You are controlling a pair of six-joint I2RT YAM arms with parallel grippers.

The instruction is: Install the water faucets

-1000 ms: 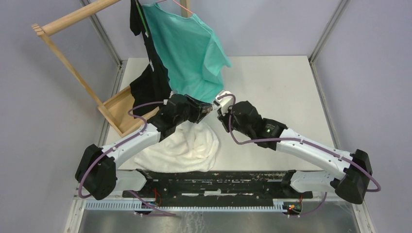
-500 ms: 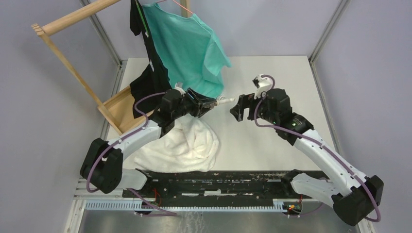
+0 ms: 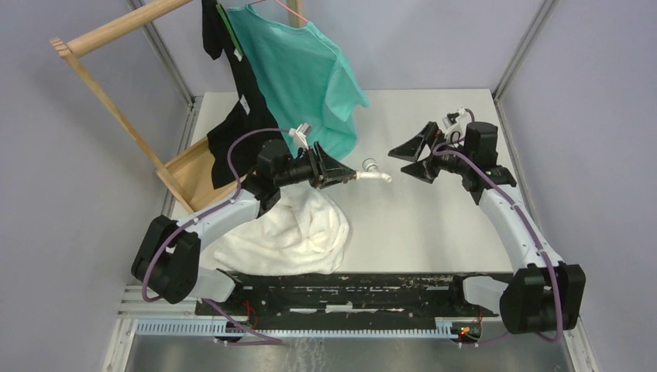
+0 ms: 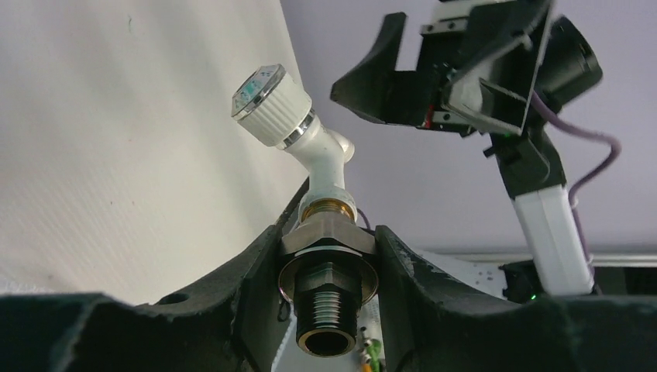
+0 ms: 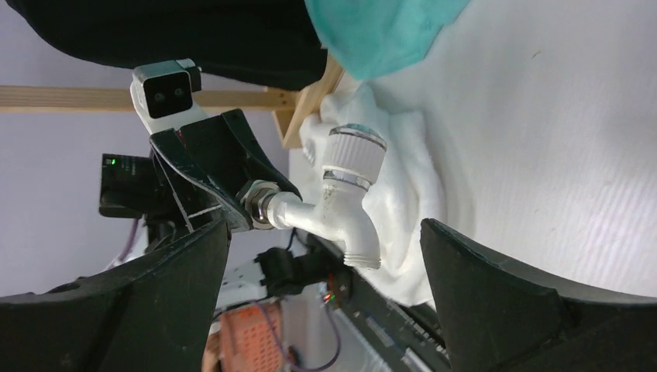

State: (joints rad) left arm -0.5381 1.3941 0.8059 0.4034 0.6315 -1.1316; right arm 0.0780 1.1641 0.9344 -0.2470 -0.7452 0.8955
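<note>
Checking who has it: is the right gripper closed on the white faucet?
No, the right gripper stands wide open, clear of the white faucet, which the left gripper holds.

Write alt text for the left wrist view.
The left gripper clamps a silver threaded fitting, from which a white faucet with a blue-marked knob angles up. Beyond it, the right gripper hangs open, apart from the faucet.
</note>
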